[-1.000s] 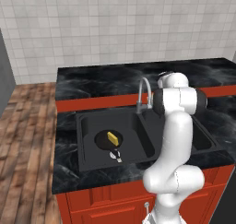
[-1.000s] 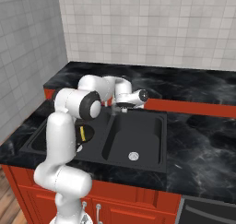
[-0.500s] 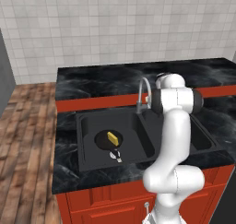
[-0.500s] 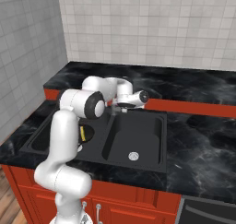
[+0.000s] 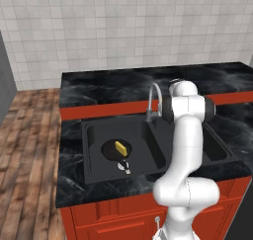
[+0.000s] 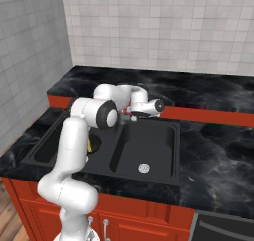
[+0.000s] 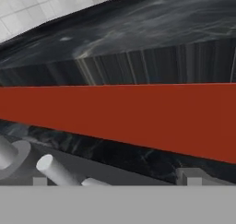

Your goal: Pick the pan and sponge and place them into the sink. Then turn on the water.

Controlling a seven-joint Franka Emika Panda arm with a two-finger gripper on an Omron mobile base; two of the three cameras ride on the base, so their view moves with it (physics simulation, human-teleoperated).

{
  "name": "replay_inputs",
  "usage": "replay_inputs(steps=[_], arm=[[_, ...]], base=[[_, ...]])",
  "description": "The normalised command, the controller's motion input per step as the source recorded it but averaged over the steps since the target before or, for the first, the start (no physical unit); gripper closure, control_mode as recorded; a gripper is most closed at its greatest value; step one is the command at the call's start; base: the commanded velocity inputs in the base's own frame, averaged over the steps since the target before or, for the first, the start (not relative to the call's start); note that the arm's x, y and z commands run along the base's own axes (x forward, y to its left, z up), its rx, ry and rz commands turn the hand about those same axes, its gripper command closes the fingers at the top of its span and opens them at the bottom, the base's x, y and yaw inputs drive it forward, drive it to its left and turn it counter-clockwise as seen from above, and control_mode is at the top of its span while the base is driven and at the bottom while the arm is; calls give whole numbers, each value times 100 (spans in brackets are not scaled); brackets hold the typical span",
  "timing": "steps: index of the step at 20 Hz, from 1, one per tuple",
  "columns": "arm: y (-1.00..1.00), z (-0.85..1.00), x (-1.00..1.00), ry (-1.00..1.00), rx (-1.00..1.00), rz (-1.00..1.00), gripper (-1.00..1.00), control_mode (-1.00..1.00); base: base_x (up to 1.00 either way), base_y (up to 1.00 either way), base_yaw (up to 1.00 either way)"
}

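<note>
The black pan [image 5: 111, 150] lies in the left basin of the black sink [image 5: 94, 155], its pale-tipped handle pointing toward the front. The yellow sponge [image 5: 120, 146] rests on the pan. In the right base view the arm hides most of the pan [image 6: 95, 142], and a sliver of the sponge [image 6: 89, 145] shows. My gripper [image 7: 115, 179] is open and empty, low at the back rim of the sink. The silver faucet [image 5: 152, 98] stands beside it, and the faucet's base [image 7: 10, 155] and lever [image 7: 54, 169] lie close to the left fingertip [image 7: 40, 180]. No water runs.
A red ledge [image 7: 120, 114] and the raised black marble counter [image 5: 123, 86] stand right behind the faucet. The right basin [image 6: 149, 146] holds only its silver drain [image 6: 143, 168]. A tiled wall [image 5: 128, 31] closes the back.
The elbow has swung slightly toward the faucet. The hand stays by the faucet with its jaws open. Pan and sponge have not moved.
</note>
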Motion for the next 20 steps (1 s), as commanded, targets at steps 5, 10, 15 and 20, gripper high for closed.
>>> replay_inputs(steps=[5, 10, 15, 20], arm=[[-36, -5, 18, -3, 0, 0, -100, -100], [-21, -5, 12, -5, 0, 0, -100, -100], [-27, -7, 10, -7, 0, -1, -100, -100], [-59, -22, 1, -9, -3, -8, -100, -100]], base=[[0, 0, 0], [0, 0, 0], [0, 0, 0], [0, 0, 0]])
